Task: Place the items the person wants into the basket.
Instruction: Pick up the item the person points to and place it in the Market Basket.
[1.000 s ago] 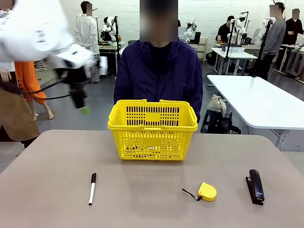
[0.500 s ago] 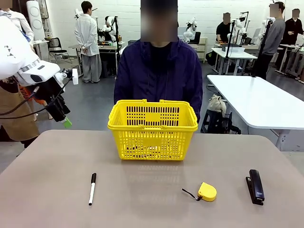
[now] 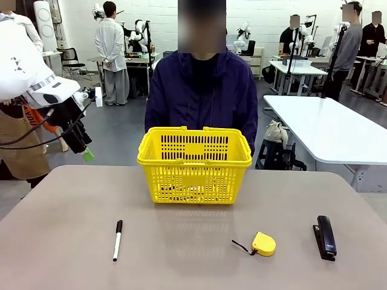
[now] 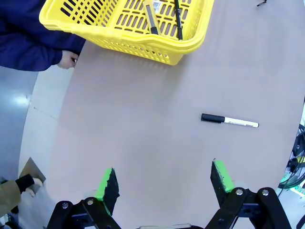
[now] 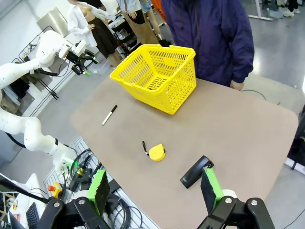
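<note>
A yellow basket (image 3: 194, 181) stands at the far middle of the table, in front of the person (image 3: 202, 96). In the left wrist view, a yellow-and-black utility knife (image 4: 151, 18) and a thin black pen (image 4: 177, 21) lie inside the basket (image 4: 157, 51). A white marker with a black cap (image 3: 117, 240) lies on the table at front left, also seen as the marker (image 4: 228, 120). My left gripper (image 3: 81, 145) hangs open and empty above the table's far left edge; its jaws (image 4: 165, 179) stand wide. My right gripper (image 5: 155, 187) is open, high above the table.
A round yellow tape measure (image 3: 263, 243) and a black stapler (image 3: 325, 237) lie at front right. The person's hand (image 4: 68, 59) rests at the table edge beside the basket. A white table (image 3: 332, 130) stands at the back right.
My left arm has swung down and to the left from high above the table's left side, then nearly come to rest. The things on the table have not moved.
</note>
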`<state>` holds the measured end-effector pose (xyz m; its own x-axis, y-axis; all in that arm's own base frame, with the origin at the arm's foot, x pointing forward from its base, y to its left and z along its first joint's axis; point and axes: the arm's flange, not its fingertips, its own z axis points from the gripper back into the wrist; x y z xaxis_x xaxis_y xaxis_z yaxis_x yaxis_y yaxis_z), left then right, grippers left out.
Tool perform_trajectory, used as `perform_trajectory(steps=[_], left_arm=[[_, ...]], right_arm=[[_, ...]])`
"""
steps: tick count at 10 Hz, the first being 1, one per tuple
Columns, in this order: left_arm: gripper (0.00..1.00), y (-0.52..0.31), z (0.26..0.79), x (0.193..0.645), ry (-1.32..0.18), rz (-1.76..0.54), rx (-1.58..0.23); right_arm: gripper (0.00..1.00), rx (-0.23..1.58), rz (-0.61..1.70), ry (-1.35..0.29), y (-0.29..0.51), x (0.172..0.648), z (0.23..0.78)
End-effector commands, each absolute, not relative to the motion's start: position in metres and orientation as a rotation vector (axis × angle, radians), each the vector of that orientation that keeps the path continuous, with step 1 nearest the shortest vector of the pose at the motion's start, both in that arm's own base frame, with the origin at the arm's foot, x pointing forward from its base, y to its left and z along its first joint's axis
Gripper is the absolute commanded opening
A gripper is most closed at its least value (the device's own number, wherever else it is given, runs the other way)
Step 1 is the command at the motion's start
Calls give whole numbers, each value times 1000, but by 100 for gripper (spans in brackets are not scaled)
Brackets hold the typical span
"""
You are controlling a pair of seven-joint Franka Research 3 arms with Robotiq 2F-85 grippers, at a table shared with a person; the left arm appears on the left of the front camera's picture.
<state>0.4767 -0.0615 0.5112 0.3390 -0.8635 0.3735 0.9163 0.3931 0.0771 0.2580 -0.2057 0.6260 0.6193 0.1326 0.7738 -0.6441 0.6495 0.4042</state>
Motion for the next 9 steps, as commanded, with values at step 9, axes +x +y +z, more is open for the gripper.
perform_trajectory(steps=[9], left_arm=[[100, 61, 602, 409, -680, -1279, -537]], right_arm=[[100, 756, 507, -808, -204, 260, 625]])
